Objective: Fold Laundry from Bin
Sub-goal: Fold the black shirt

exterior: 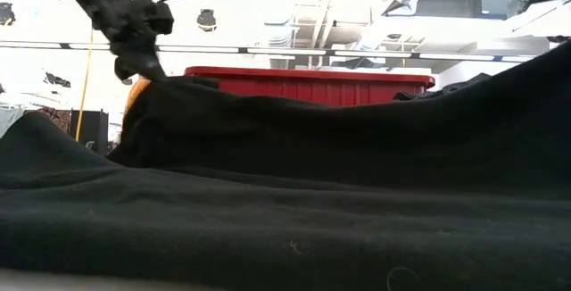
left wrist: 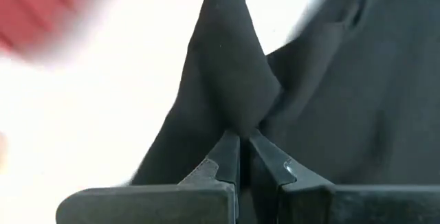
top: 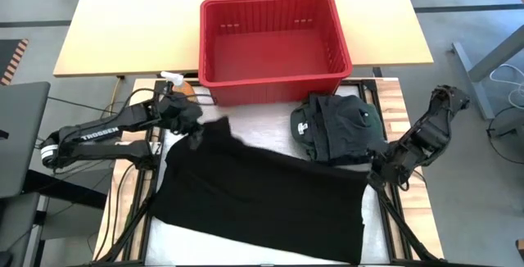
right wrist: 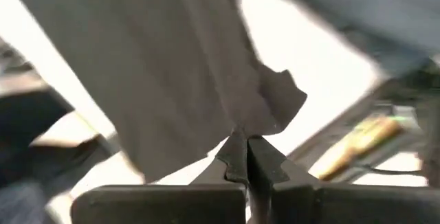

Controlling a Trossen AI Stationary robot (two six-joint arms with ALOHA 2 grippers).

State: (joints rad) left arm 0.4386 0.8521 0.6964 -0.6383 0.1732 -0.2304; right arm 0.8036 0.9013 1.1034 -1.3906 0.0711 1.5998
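Observation:
A large black garment (top: 262, 201) of the laundry lies spread over the white table top, its far left and right corners lifted. My left gripper (top: 195, 133) is shut on its far left corner. My right gripper (top: 375, 171) is shut on its right corner. A folded dark green piece with a small pale label (top: 336, 128) rests on the table in front of the red bin (top: 270, 46). In the low view the black cloth (exterior: 294, 211) fills the foreground, with the bin's rim (exterior: 312, 75) behind it. My left gripper pinches the black garment's far left corner (left wrist: 237, 110) between its two fingers, the cloth bunched into a peak at the fingertips. The corner is lifted off the table and the cloth slopes down from it. My right gripper pinches the garment's right corner (right wrist: 256, 117) between its fingertips, from above. The cloth hangs from that hold toward the table.
The bin stands on a wooden table behind the work surface. A small orange spray bottle (top: 173, 81) stands by the left arm, near the bin's left corner. Dark frame rails run along both sides of the white top.

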